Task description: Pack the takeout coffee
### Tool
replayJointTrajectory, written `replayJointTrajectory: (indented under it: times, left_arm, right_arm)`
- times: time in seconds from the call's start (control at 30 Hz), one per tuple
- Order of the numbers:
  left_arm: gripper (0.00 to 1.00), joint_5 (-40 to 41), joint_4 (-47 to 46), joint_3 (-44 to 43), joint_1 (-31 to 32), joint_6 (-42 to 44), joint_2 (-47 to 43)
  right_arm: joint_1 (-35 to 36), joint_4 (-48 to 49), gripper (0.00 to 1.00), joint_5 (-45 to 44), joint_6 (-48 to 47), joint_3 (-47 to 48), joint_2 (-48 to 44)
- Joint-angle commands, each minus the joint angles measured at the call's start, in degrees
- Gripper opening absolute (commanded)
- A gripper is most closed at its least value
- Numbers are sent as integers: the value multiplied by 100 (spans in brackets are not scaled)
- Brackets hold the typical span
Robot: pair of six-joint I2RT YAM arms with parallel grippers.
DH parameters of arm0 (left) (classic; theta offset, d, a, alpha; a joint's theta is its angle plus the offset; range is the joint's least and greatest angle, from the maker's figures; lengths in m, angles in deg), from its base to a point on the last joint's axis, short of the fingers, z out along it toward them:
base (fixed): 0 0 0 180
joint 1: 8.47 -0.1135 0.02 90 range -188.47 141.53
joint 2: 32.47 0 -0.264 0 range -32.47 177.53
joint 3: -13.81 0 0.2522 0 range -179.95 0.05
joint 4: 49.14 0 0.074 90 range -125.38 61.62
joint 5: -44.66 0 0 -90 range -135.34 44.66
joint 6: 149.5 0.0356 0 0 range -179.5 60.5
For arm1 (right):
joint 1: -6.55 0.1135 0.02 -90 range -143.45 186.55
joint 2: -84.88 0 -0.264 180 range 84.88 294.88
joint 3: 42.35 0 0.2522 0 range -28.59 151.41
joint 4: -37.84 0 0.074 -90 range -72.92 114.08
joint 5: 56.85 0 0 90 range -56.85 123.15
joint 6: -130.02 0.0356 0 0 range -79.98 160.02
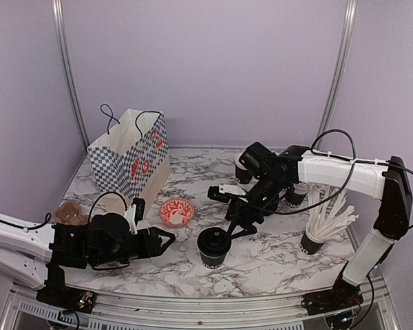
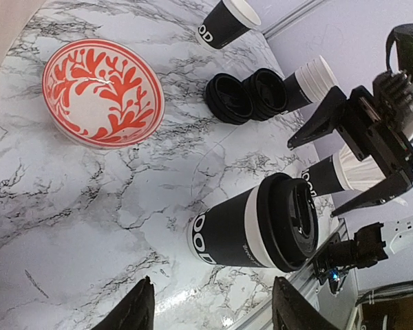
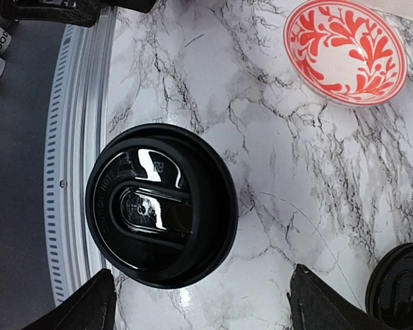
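left tool (image 1: 164,240) is held raised at the near left of the white marble-pattern counter (image 1: 275,258), fingers spread, released, gripping nothing, pointing toward the takeout coffee (image 1: 213,249). That is a small black paper cup with white lettering and a round black plastic lid. It is standing upright near the counter's front edge with the lid seated. It is sitting ahead of the left fingertips, not between them, no contact.

right tool (image 1: 239,225) is hanging just above and behind that lid, jaws splayed wide, released, holding nothing; the left wrist view is showing a gap between it and the cup.

red-and-white patterned bowl (image 1: 176,212) is sitting just behind and left of the cup, apart from it. two loose black plastic lids (image 2: 248,96) are lying side by side, touching, farther back. black cup bristling with white straws (image 1: 323,230) is standing at the right. brown cardboard carrier (image 1: 69,213) is lying at the far left beside the left arm. blue-checked paper bag with red print (image 1: 131,158) is standing upright at the back left, mouth open. open black paper cup (image 2: 227,20) is standing at the back.
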Motion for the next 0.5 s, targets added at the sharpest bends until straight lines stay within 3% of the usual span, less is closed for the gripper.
replayJointTrajectory:
  times: [0.0, 0.47]
  left_arm:
    - [57, -71, -944, -28, -201, -671, 299]
    - [42, -1718, -2290, -317, -533, -444, 1592]
  right_arm:
    - [307, 106, 85, -605, -229, 218, 3]
    - [973, 349, 92, -1232, -628, 327, -61]
